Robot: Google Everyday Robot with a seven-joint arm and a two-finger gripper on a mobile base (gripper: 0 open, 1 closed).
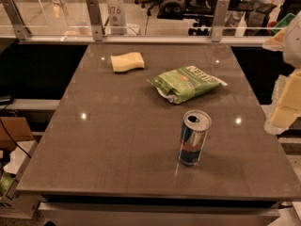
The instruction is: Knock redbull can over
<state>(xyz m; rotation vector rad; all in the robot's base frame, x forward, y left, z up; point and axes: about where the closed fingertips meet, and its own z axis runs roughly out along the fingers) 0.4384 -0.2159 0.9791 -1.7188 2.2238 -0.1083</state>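
Note:
The redbull can [194, 138] stands upright on the brown table [108, 135], right of centre and toward the front edge. It has blue and silver panels with a red mark, and its silver top is open. My gripper [285, 111] shows as pale blocky parts at the right edge of the view, beyond the table's right side. It is to the right of the can and a little farther back, well apart from it and touching nothing on the table.
A green chip bag [186, 84] lies behind the can near mid-table. A yellow sponge [127, 61] lies at the back left. A glass railing with metal posts [95, 18] runs behind the table. Boxes and cables [11, 145] sit at the left.

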